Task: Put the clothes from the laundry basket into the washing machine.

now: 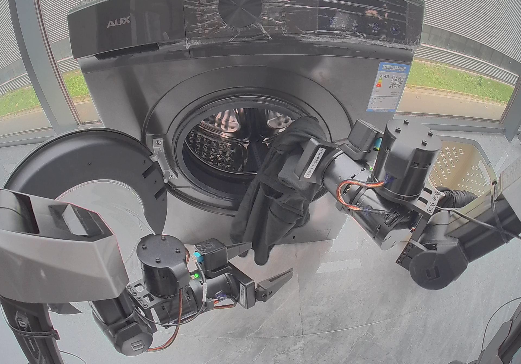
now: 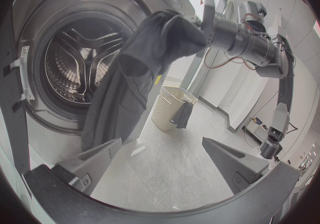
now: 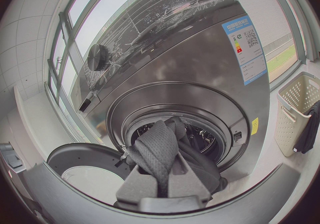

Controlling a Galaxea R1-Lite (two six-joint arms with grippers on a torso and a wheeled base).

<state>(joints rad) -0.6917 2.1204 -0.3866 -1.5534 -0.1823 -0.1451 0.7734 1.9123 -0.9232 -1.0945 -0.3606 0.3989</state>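
Observation:
A dark grey front-loading washing machine (image 1: 244, 50) stands with its round door (image 1: 81, 175) swung open to the left. My right gripper (image 1: 296, 156) is shut on a black garment (image 1: 271, 191) at the right edge of the drum opening (image 1: 233, 148); the cloth hangs down over the rim. In the right wrist view the garment (image 3: 160, 149) bunches between the pads (image 3: 136, 188). My left gripper (image 1: 266, 267) is open, low over the floor below the hanging cloth, holding nothing. The cream laundry basket (image 1: 461, 164) stands right of the machine with dark clothing (image 3: 308, 131) draped over its rim.
Pale tiled floor (image 1: 347, 305) spreads in front of the machine. Tall windows (image 1: 467, 17) run behind it. The open door takes up the space at the left, near my left arm. White low furniture (image 2: 256, 127) lines the far wall.

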